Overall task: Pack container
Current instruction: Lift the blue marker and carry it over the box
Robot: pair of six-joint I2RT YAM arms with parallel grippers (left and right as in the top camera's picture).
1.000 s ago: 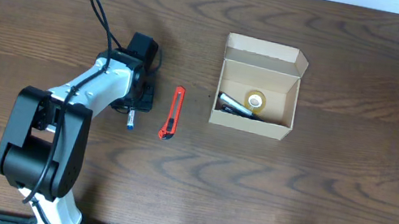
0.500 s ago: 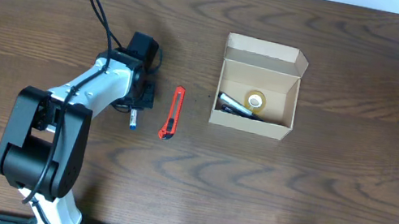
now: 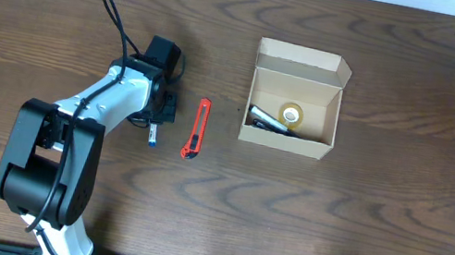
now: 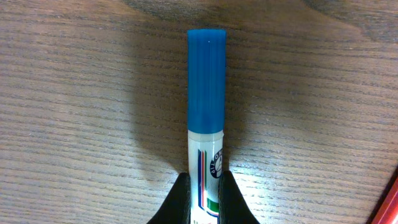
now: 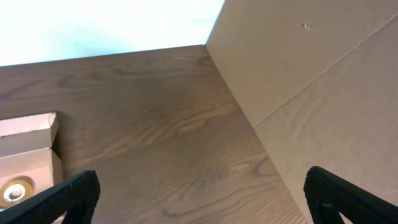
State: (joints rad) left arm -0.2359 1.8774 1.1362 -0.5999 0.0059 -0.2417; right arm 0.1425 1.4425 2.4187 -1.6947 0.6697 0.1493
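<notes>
Well rightward, container, left tool pinching marker

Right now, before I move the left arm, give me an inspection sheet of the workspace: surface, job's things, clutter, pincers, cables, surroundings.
Surface: dark wooden table, wood grain showing.
Job's things: cardboard box open, flap up at its far side, with a tape roll and a dark pen inside. Outside it, to its left, lie the blue-capped marker and a red utility knife.
Clutter: nothing seen.
Pincers: left pincer shut on the marker's barrel; right pincer open, holding nothing, near the table's right edge.
Cables: black cable loops above the left arm, apart from the items.
Surroundings: large cardboard panel beside the right arm.
</notes>
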